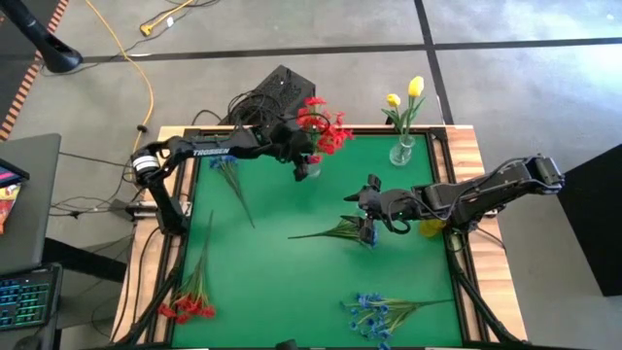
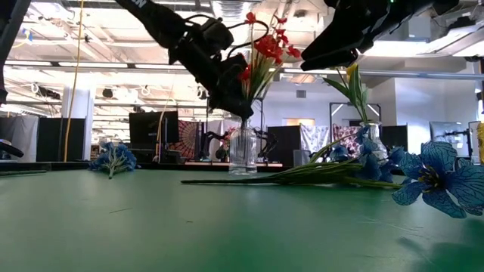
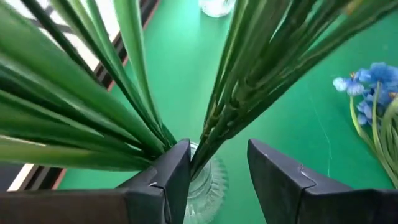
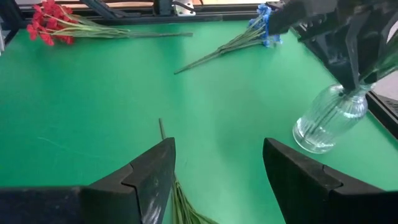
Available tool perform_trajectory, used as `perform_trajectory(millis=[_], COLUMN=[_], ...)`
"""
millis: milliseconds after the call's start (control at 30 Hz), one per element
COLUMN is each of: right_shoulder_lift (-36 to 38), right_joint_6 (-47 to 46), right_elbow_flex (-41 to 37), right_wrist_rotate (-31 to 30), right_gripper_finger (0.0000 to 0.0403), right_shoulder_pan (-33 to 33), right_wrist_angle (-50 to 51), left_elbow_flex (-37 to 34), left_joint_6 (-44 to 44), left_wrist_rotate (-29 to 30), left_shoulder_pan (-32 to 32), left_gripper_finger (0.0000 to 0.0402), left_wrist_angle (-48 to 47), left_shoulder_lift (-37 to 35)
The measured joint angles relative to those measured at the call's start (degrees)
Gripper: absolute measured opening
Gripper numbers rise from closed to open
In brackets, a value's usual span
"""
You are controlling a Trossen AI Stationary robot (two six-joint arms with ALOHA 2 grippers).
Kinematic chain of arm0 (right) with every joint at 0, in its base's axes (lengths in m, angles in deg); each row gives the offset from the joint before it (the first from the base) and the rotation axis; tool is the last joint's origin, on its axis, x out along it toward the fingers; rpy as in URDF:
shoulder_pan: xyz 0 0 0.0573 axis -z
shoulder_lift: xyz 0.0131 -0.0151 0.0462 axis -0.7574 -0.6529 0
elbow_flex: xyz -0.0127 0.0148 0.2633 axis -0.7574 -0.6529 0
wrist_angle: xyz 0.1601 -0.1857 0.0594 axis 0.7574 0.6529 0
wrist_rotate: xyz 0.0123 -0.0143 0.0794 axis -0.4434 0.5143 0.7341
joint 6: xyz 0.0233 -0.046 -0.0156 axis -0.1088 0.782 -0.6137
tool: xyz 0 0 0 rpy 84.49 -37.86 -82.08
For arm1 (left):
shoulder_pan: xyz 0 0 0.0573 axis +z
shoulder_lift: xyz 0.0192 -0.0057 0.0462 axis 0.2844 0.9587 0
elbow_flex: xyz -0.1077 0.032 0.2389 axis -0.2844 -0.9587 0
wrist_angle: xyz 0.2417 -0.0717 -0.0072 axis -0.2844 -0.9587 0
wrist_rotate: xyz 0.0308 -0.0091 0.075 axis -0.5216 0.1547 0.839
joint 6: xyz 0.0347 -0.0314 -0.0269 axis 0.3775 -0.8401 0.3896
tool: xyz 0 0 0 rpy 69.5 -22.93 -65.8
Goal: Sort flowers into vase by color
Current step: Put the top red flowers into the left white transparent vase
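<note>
The red flowers [image 1: 326,124] are being kept upright in the vase [image 1: 308,167] at the mat's back, their stems flanked by the parted left gripper [image 1: 302,159], while the right gripper [image 1: 367,231] is being held wide open, gripping nothing, over the blue flowers [image 1: 342,230] lying mid-table.

An open lab or workshop hall: concrete floor [image 1: 292,24], monitors [image 2: 147,128] (ceiling strip lights overhead).
</note>
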Motion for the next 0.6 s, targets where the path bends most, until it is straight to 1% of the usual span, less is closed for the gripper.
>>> perform_trajectory(millis=[133, 200, 433, 600], right_shoulder_lift=[0.0, 0.0, 0.0, 0.0], right_joint_6=[0.0, 0.0, 0.0, 0.0], right_elbow_flex=[0.0, 0.0, 0.0, 0.0], right_wrist_rotate=[0.0, 0.0, 0.0, 0.0], right_gripper_finger=[0.0270, 0.0270, 0.0270, 0.0270], right_shoulder_pan=[0.0, 0.0, -0.2, -0.2], right_wrist_angle=[0.7, 0.9, 1.2, 2.4], left_elbow_flex=[2.6, 3.3, 4.1, 4.1], left_joint_6=[0.9, 1.3, 3.9, 4.0], left_wrist_rotate=[0.0, 0.0, 0.0, 0.0], left_shoulder_pan=[0.0, 0.0, 0.0, 0.3], left_gripper_finger=[0.0146, 0.0146, 0.0146, 0.0146], left_wrist_angle=[-4.2, -4.5, -4.6, -7.6], left_shoulder_lift=[0.0, 0.0, 0.0, -1.0])
